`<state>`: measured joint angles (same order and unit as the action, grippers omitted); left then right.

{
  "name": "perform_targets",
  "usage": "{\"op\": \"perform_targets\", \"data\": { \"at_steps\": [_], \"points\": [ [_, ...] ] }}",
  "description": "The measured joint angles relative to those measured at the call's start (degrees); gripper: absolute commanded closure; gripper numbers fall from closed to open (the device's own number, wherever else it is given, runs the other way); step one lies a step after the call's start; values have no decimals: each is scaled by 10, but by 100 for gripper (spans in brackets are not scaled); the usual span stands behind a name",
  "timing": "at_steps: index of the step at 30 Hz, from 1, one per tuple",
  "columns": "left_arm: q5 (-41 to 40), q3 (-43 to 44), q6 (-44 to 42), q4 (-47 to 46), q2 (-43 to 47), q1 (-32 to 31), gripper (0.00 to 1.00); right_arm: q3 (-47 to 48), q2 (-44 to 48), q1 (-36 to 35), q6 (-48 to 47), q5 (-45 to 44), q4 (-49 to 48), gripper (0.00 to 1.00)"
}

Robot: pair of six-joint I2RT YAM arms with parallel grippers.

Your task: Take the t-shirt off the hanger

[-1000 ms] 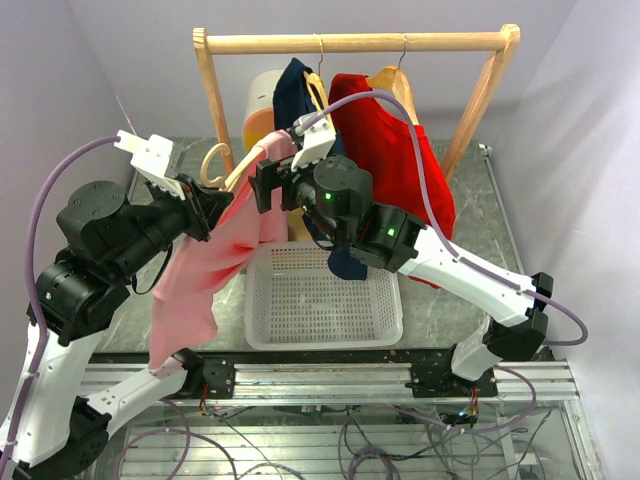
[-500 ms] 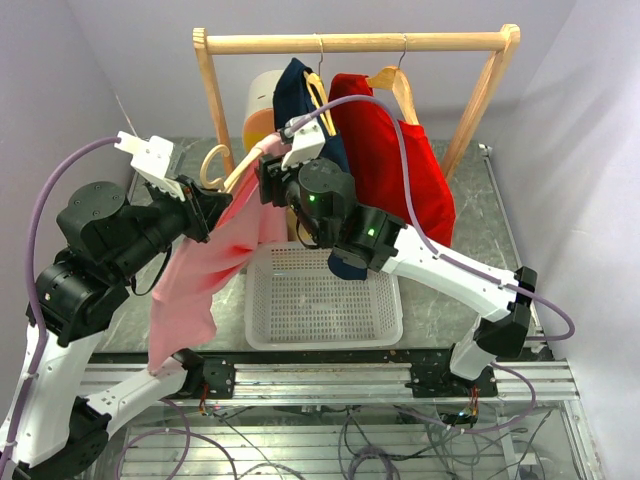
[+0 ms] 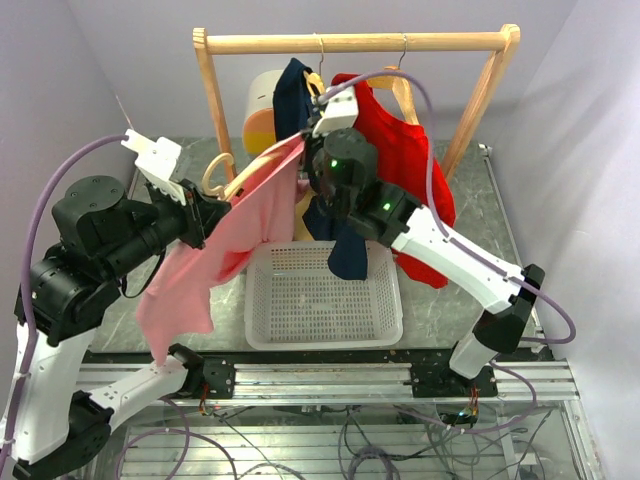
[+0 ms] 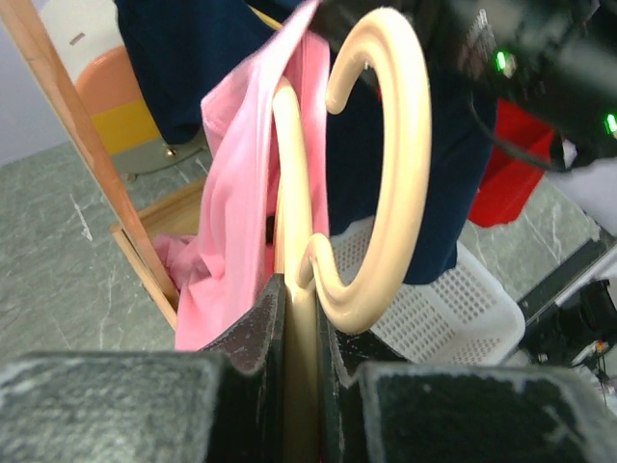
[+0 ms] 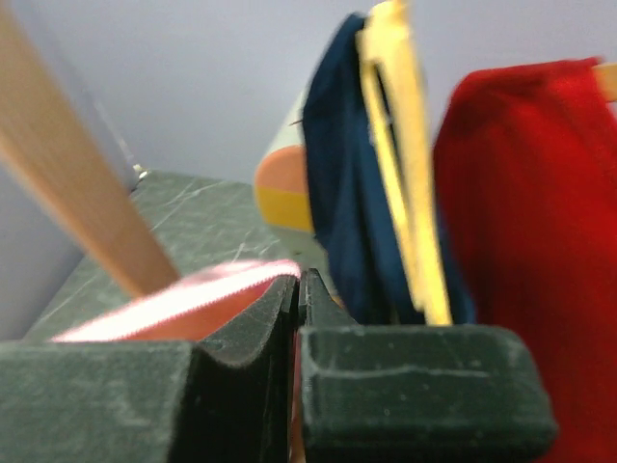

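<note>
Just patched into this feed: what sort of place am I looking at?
Probably a robotics lab bench, not a home: a wooden clothes rack stands on a stone-look table with a white basket, and loose cables run beneath.

Under the wooden rack's [image 3: 355, 42] bar, the navy shirt [image 3: 292, 95] and red shirt [image 3: 405, 160] hang side by side and fill most of the span. The stretched pink t-shirt [image 3: 215, 250] and its hanger [image 4: 405, 174] block the way in front of the rack's left post. In front of the rack's middle, the white basket [image 3: 325, 343] is open from above. Bare tabletop [image 3: 480, 220] lies by the right post.
</note>
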<state>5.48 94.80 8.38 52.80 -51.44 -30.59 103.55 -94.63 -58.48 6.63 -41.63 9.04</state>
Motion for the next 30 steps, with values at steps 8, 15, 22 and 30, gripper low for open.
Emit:
{"op": "perform_targets", "data": {
  "at_steps": [8, 15, 22, 30],
  "points": [
    [49, 23, -38, 50, -23, 0, 93, 31, 0, 78, 28, 52, 41, 100],
    [64, 22, -45, 32, 10, 0, 93, 14, 0, 85, 62, 94, 71, 100],
    [83, 21, -56, 24, 28, 0, 93, -48, 15, 84, 107, 135, 76, 100],
    [89, -52, -48, -47, 69, 0, 93, -104, 42, 86, 143, 158, 79, 100]
  ]
}}
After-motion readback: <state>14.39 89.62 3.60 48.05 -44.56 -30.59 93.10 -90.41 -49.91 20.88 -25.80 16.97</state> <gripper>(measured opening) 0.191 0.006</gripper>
